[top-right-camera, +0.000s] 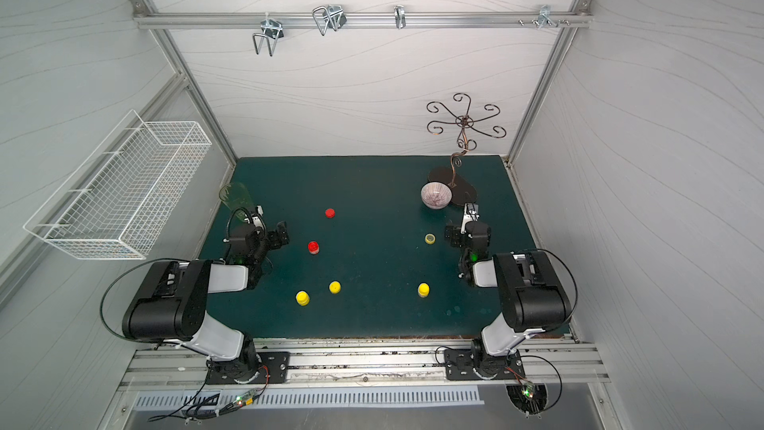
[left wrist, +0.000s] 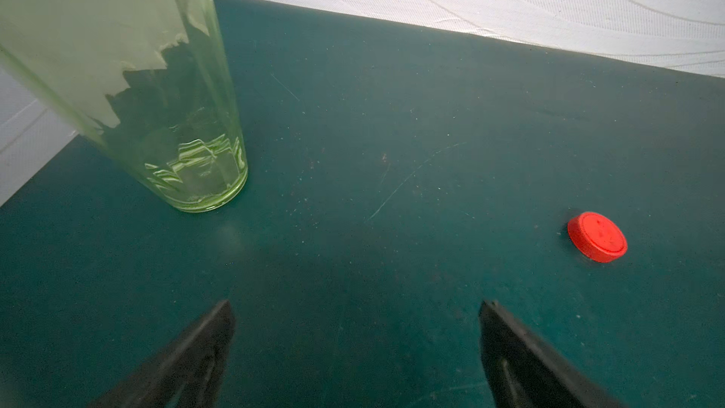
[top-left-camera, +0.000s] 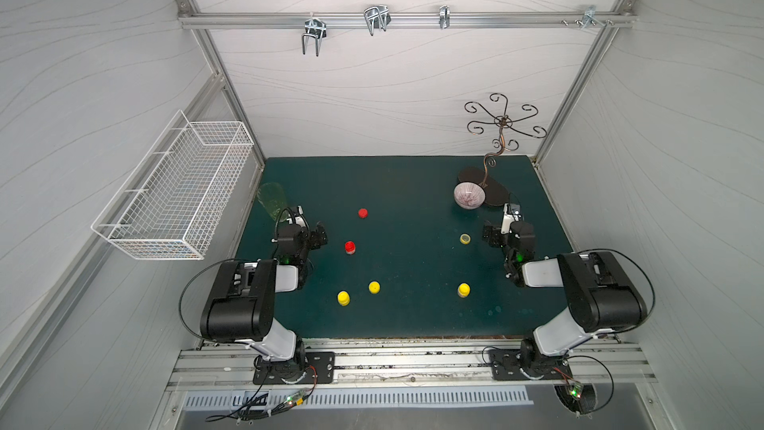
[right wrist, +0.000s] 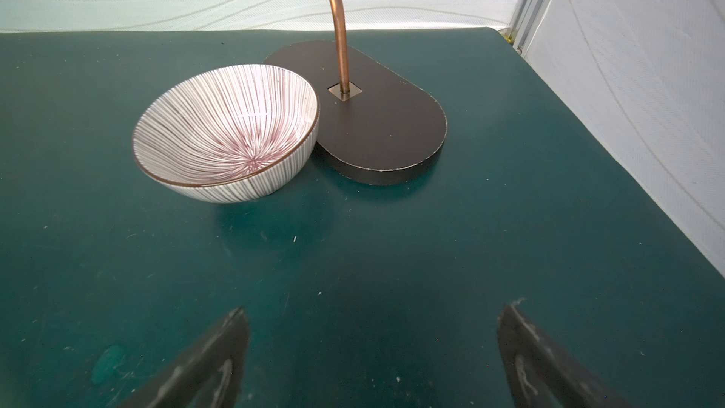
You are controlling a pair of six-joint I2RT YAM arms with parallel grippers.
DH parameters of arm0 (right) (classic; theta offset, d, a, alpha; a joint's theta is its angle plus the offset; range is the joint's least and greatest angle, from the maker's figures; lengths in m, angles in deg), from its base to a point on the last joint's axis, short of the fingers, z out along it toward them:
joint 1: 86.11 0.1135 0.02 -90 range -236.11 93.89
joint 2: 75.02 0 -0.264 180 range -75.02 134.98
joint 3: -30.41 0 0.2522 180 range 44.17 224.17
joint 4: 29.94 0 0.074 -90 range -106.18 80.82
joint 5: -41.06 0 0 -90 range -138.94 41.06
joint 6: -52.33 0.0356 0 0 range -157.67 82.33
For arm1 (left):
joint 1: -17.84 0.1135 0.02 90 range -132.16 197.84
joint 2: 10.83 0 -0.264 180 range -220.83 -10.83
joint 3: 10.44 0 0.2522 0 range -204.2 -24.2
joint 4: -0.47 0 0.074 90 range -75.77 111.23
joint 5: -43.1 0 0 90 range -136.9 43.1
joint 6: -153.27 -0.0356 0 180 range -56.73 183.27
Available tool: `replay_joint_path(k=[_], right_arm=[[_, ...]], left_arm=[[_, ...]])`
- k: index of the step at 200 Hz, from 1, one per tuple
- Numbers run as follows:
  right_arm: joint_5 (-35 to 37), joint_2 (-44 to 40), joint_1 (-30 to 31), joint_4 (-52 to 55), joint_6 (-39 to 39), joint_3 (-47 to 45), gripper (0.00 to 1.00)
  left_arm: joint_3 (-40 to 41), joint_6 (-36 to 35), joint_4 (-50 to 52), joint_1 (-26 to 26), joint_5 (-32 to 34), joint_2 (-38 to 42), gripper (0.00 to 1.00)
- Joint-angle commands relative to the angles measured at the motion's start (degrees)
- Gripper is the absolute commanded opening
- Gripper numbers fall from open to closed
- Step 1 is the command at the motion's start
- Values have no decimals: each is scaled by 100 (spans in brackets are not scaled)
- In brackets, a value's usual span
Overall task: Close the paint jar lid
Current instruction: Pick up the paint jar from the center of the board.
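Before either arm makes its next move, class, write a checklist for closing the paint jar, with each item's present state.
1. left tool open and empty: ok.
2. right tool open and empty: ok.
3. red lid lying flat on the mat, untouched: ok.
4. red jar upright, standing alone: ok.
5. red jar's mouth uncovered: cannot tell.
6. red lid between the left tool's jaws: not ok.

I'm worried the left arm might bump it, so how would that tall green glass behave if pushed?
It probably tips easily: the glass is tall and stands on a base narrower than its rim. It looks smooth and clear, so likely slippery and breakable. Once down, its taper would likely make it roll in a curve.
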Motion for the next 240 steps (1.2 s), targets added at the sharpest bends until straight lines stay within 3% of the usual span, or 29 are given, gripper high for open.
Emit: replay_joint_path(k=[1,14,25,35,49,63,96,118,153,172,193,240], right_arm=[[260,-277,213,-506,-239,-244,99],[1452,-738,811,-29,-690,-91,99],[1593,-1320,1086,965,-809,226,99],[1612,-1850,1223,2339,-429,686,99],[1165,-2482,1238,4759,612,1598,99],[246,-2863,1261,6252,1065,2277,99],[-1195,-3364,1458,9153,1916,3272,99],[-1307,-3638,2050,10415,2159,3360,99],[-1586,-4141,2900,10692,2928,2735,99],[-1469,-3919,3439,10750,3331,2618,97],[-1247,-3553,3979,10642,3753,2392,96],[-1032,-2850,4226,10230,4150,2102,83]], left_arm=[[-130,-193,169,-24,-151,580,100],[-540,-271,1236,-305,436,1087,100],[-874,-15,1991,-459,810,1494,100],[-1044,376,2489,-547,1029,1848,100],[-1363,1006,3141,-709,1021,2338,100],[-1763,1130,3774,-1170,1025,2729,100],[-2546,992,4777,-3228,819,3274,100],[-2552,1029,5372,-4238,636,3479,100],[-1854,1292,5685,-5290,522,4074,100],[-1329,1361,5269,-5829,437,4388,100],[-933,1303,4859,-6472,763,4405,100],[-568,1146,4323,-7102,948,4207,100]])
